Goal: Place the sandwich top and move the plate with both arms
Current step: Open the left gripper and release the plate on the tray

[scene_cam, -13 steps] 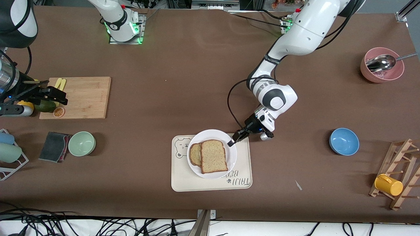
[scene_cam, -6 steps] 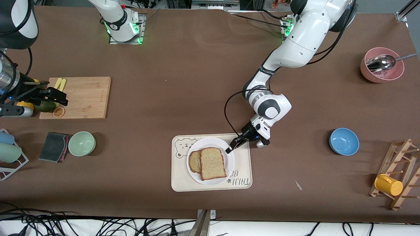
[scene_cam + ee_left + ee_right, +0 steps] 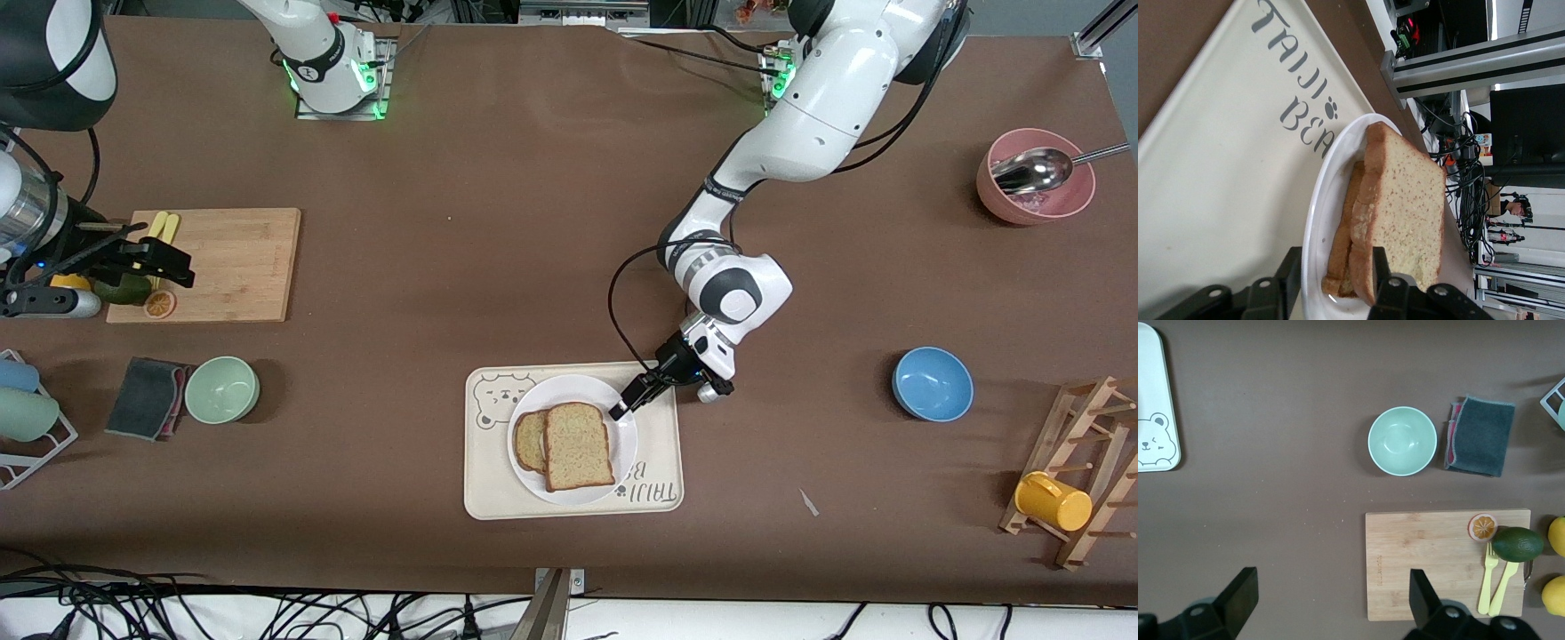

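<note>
The white plate rests on the cream bear-print tray, nearer the front camera than the table's middle. On it the sandwich top lies over a lower bread slice, offset toward the left arm's end. My left gripper is at the plate's rim on the left arm's side. In the left wrist view its jaws stand apart, one finger outside the plate and the other against the sandwich top. My right gripper waits open over the cutting board's edge, with nothing between its fingers.
At the right arm's end are a wooden cutting board with a yellow fork and knife, an avocado and a citrus slice, a green bowl and a grey cloth. At the left arm's end are a blue bowl, a pink bowl with a spoon and a mug rack.
The left gripper brought the plate with the bread toward the front camera and down onto the tray. Its jaws have since parted at the rim. The right arm shifted only slightly.
</note>
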`<state>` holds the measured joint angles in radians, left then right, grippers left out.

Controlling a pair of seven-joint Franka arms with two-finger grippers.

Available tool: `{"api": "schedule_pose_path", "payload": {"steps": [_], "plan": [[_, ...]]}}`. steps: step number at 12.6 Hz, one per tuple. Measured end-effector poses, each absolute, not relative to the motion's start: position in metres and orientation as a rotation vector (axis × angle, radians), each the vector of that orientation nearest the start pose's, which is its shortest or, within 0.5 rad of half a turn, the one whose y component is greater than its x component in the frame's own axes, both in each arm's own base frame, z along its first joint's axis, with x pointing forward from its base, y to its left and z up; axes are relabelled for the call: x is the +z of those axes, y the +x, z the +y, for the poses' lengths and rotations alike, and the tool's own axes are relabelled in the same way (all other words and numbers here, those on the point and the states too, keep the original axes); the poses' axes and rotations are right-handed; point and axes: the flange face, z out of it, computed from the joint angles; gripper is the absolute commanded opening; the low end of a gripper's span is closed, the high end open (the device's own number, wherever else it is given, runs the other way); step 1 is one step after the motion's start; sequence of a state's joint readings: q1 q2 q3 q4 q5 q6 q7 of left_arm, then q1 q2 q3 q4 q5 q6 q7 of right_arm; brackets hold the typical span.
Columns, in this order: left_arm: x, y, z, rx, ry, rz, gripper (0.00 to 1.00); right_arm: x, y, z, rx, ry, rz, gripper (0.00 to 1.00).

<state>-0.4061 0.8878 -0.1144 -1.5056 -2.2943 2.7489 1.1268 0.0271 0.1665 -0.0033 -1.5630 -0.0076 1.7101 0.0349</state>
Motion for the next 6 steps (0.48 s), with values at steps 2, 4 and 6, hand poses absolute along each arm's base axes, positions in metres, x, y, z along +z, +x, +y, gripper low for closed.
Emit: {"api": "schedule_pose_path", "payload": {"steps": [2, 4, 6], "plan": [[0.140, 0.617, -0.299, 0.499, 2.004, 0.640, 0.99, 0.543, 0.612, 0.019, 0.031, -3.150, 0.012, 1.00], [0.151, 0.607, -0.292, 0.494, 2.019, 0.643, 0.99, 0.543, 0.612, 0.016, 0.031, -3.151, 0.024, 1.00], [0.163, 0.589, -0.285, 0.485, 2.046, 0.634, 0.99, 0.545, 0.612, 0.009, 0.023, -3.152, 0.043, 1.00]]}}
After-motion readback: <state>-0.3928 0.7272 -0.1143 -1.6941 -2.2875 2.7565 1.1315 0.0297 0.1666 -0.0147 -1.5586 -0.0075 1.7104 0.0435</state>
